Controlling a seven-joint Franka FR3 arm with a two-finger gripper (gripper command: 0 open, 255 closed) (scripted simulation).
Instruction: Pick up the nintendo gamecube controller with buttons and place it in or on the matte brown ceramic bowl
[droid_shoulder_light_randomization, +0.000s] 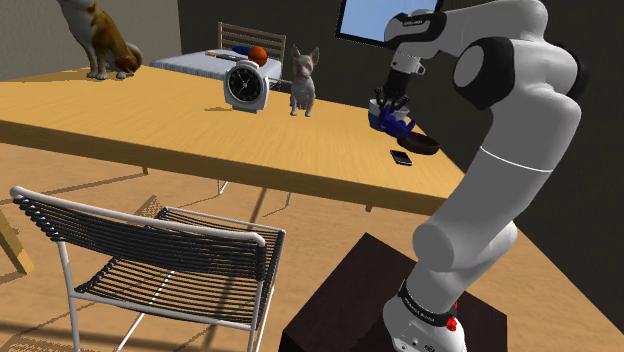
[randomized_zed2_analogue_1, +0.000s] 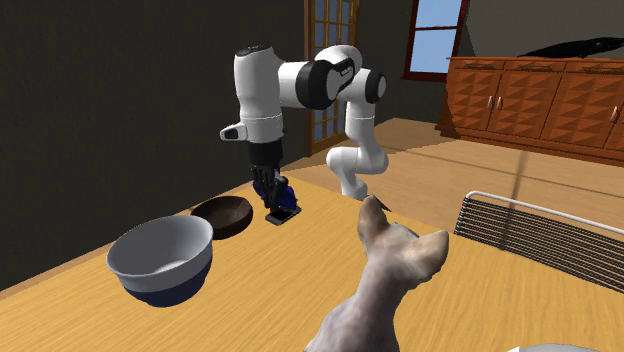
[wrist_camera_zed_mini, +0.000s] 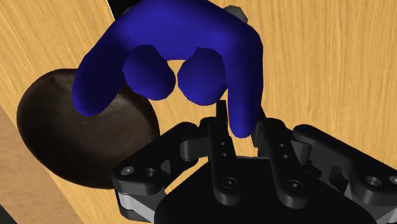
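Gripper (wrist_camera_zed_mini: 240, 126) is closed on one handle of the blue controller (wrist_camera_zed_mini: 172, 44), which is held clear of the wooden table (wrist_camera_zed_mini: 331, 63), near the dark brown bowl (wrist_camera_zed_mini: 63, 133).

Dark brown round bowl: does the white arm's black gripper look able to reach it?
Probably yes: the black gripper, clasping the blue controller, hangs beside the dark brown bowl, nothing visibly between them.

The tool (randomized_zed2_analogue_1: 270, 193) clasps the blue controller (randomized_zed2_analogue_1: 286, 189) just beside the brown bowl (randomized_zed2_analogue_1: 224, 216).
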